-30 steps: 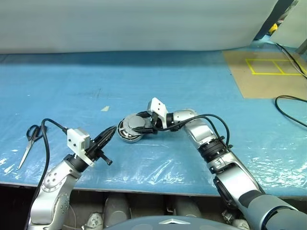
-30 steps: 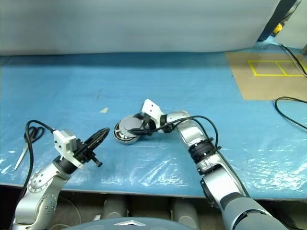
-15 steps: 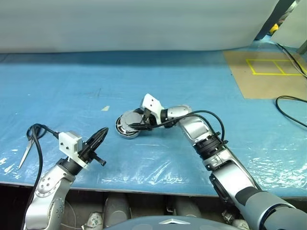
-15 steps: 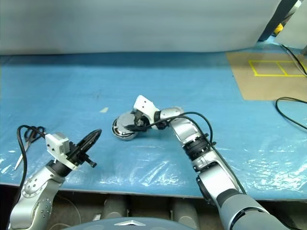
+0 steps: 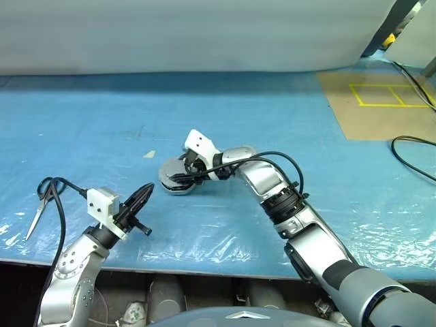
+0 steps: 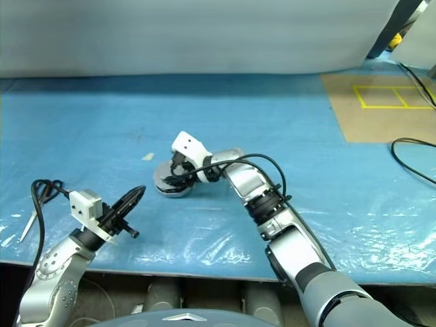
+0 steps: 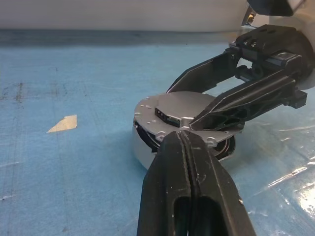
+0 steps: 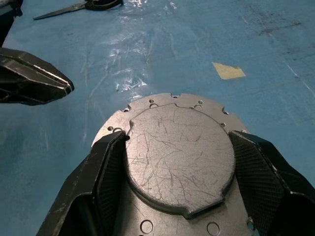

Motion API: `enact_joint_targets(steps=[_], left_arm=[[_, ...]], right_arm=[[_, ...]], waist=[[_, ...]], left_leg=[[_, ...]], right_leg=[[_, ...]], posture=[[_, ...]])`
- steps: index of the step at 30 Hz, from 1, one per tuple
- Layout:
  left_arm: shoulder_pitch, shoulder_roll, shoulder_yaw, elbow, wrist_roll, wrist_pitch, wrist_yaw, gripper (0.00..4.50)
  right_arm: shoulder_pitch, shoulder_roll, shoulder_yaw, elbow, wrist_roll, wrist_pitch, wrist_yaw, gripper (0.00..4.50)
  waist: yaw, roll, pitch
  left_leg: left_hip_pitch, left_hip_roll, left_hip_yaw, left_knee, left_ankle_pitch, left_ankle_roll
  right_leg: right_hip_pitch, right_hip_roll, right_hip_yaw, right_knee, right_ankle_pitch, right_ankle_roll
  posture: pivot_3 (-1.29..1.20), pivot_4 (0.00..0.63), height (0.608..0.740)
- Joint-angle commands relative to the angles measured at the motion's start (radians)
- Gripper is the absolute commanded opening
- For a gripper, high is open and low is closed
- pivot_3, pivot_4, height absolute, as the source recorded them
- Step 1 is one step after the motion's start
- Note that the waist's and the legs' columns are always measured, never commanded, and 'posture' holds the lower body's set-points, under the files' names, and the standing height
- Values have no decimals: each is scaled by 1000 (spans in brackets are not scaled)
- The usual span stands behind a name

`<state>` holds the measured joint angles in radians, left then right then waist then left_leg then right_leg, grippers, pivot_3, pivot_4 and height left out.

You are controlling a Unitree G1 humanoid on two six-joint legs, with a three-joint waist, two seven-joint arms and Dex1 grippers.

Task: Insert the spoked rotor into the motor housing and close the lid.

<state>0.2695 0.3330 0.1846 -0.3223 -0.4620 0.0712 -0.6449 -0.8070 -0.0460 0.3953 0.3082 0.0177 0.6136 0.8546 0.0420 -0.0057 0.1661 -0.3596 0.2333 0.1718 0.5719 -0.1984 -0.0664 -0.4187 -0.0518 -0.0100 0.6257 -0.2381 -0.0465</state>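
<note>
From my head cameras, the motor housing (image 5: 176, 180) sits on the blue-covered table (image 5: 272, 136), about midway between its left and right edges and somewhat nearer the front edge than the back. The lid (image 5: 174, 172) lies flat across the top of the housing. My right gripper (image 5: 178, 174) reaches in from the right side, angled downward, its two black fingers spread wide with one on each side of the lid. My left gripper (image 5: 144, 193) hangs over the table near the front edge, left of the housing and apart from it, pointing toward it with fingers pressed together and nothing between them. A pair of scissors (image 5: 39, 206) lies near the front-left corner, a small scrap of tape (image 5: 149, 154) sits behind and left of the housing, and a yellow-outlined brown sheet (image 5: 375, 102) covers the back-right corner.

Through my left wrist camera, my closed left fingers (image 7: 189, 196) point at the housing (image 7: 147, 152), which stands upright with its grey wall facing me. The lid (image 7: 182, 110) rests on top, and my right gripper's fingers (image 7: 231, 105) lie over and beside it; I cannot tell whether they press on it.

Through my right wrist camera, the scratched grey lid (image 8: 179, 157) fills the space between my open right fingers (image 8: 98, 172), which flank its rim closely. My left gripper's tip (image 8: 39, 78), the tape scrap (image 8: 228, 70) and the scissors (image 8: 78, 7) lie beyond.
</note>
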Motion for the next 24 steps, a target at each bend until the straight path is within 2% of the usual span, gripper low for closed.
enact_joint_targets(steps=[1, 5, 13, 17, 24], left_arm=[[-5, -3, 1, -16, 1, -23, 5, 0], [-5, -5, 4, -16, 2, -26, 7, 0], [-24, -6, 0, -10, 3, -24, 8, 0], [-30, -7, -5, -3, 4, -25, 5, 0], [-33, -5, -8, 1, 4, -28, 3, 0]], right_arm=[[5, 8, 1, -42, 2, -21, -26, 2951], [57, -20, 62, -31, -43, -112, -29, 2951], [104, -6, 52, 24, -53, -149, -76, 2951], [107, 18, 31, 60, -50, -126, -115, 2951], [123, -20, 79, 113, -113, -188, -136, 2951]], waist=[[1, 0, 0], [1, 0, 0], [0, 0, 0], [-1, 0, 0], [-1, 2, -2]], left_leg=[[0, 0, 0, 0, 0, 0], [1, 0, 0, 0, 0, 0], [3, 0, 0, 0, 0, 0], [10, 0, 0, -1, 0, 0], [17, 0, 0, -1, 0, 0]], right_leg=[[0, 0, 0, 0, 0, 0], [0, 0, 0, 0, 0, 0], [2, 0, 0, 1, 0, 0], [9, 0, 1, 0, 0, 0], [15, 0, 1, 1, 0, 0]], posture=[[0, 150, 740], [0, 150, 740], [0, 150, 740], [0, 150, 740], [0, 150, 740]])
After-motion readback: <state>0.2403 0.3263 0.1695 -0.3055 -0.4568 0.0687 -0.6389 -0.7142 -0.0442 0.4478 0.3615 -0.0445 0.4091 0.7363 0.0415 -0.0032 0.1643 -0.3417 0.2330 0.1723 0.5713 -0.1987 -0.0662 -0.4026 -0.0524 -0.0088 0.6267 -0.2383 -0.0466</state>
